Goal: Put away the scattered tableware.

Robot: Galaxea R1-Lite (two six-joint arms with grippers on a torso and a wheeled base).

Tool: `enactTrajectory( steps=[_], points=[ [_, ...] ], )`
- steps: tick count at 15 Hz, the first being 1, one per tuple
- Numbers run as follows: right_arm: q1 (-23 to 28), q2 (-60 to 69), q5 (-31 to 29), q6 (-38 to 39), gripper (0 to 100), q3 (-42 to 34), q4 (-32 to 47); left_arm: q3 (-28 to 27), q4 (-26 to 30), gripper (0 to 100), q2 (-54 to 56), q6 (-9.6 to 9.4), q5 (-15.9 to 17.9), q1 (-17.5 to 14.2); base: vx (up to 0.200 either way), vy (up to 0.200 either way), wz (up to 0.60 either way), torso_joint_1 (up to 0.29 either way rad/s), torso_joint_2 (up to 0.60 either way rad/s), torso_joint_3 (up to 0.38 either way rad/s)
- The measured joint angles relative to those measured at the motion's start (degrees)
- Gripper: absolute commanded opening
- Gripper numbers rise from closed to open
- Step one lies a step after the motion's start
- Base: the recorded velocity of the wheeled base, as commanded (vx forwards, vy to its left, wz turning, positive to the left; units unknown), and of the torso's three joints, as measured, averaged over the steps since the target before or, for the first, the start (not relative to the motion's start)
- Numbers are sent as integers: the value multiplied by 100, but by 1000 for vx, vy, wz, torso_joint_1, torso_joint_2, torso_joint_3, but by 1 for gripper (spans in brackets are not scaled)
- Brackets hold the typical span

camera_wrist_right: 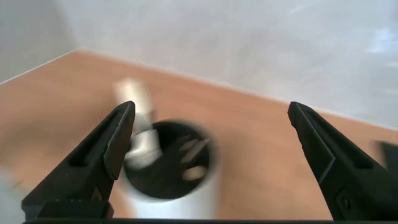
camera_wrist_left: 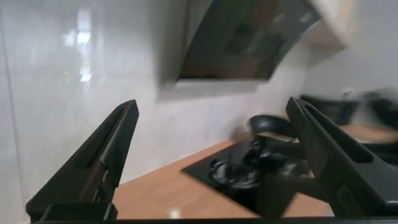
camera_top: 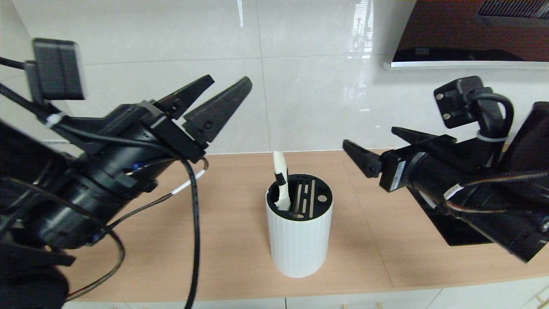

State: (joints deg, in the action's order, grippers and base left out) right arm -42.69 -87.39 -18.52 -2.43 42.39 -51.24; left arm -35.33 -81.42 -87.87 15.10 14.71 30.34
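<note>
A white-handled utensil (camera_top: 279, 171) stood upright in a white ribbed cylindrical holder with a black slotted top (camera_top: 299, 240) on the light wooden table (camera_top: 223, 249), below and between the grippers. The left gripper (camera_top: 229, 81), wide open and empty, tilted up toward the wall. The right gripper (camera_top: 369, 137), equally open and empty, pointed toward the holder. The left wrist view caught dark cookware (camera_wrist_left: 267, 124) on a black cooktop (camera_wrist_left: 199, 171).
</note>
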Motion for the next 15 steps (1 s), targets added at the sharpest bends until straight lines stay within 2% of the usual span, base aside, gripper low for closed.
enactTrajectory(
  steps=[3, 6, 8, 10, 12, 14, 15],
  points=[
    [532, 661, -55, -26, 100, -438, 17, 173, 1671, 100, 1240, 27, 101, -33, 0, 0, 0, 0, 0, 0],
    [846, 1655, -301, -50, 100, -1189, 143, 366, 3068, 100, 2494, 33, 105, -469, 0, 0, 0, 0, 0, 0],
    [1510, 2306, -266, -44, 100, -1560, 395, 471, 3897, 100, 3390, 60, 118, -857, 0, 0, 0, 0, 0, 0],
    [2286, 2971, -179, -22, 100, -1759, 701, 488, 4913, 100, 4350, 82, 127, -1078, 0, 0, 0, 0, 0, 0],
    [2759, 3725, -110, -113, 100, -1863, 1145, 419, 6150, 100, 5307, 93, 123, -1193, 0, 0, 0, 0, 0, 0],
    [2966, 4735, -74, -419, 100, -1915, 1965, 302, 7418, 100, 6276, 99, 113, -1357, 0, 0, 0, 0, 0, 0],
    [3023, 5151, -67, -558, 100, -1930, 2414, 272, 7820, 100, 6607, 99, 112, -1473, 0, 0, 0, 0, 0, 0]
  ],
)
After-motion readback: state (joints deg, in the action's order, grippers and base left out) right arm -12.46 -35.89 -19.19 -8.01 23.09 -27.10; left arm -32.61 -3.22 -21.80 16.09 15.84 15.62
